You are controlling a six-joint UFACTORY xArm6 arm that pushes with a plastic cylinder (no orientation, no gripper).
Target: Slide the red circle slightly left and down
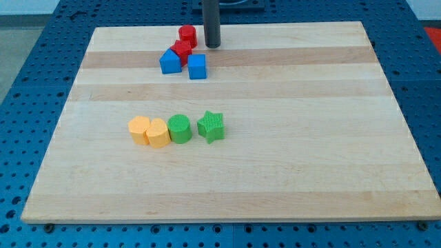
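A pale wooden board [227, 186] lay on a blue perforated bench, its planks running across the view. Nearest the board's bottom edge, though closer to its middle, a row of four blocks stood side by side: two yellow blocks, the left yellow block [139, 129] and the right yellow block [157, 133] touching each other, then a green cylinder [180, 128] just beside them, then a green star [211, 126] at the row's right end. Farther up, near the top edge and left of centre, sat a tight cluster: a blue block [170, 61] with a peaked top on the left, a blue cube [197, 67] on the right, and a red block [182, 48] of unclear shape between and behind them. Behind that, closest to the top edge, stood the red circle [187, 35]. I carried no pincer, only a dark rod; my tip [212, 45] rested on the board just right of the red circle, a narrow gap apart, and above the blue cube
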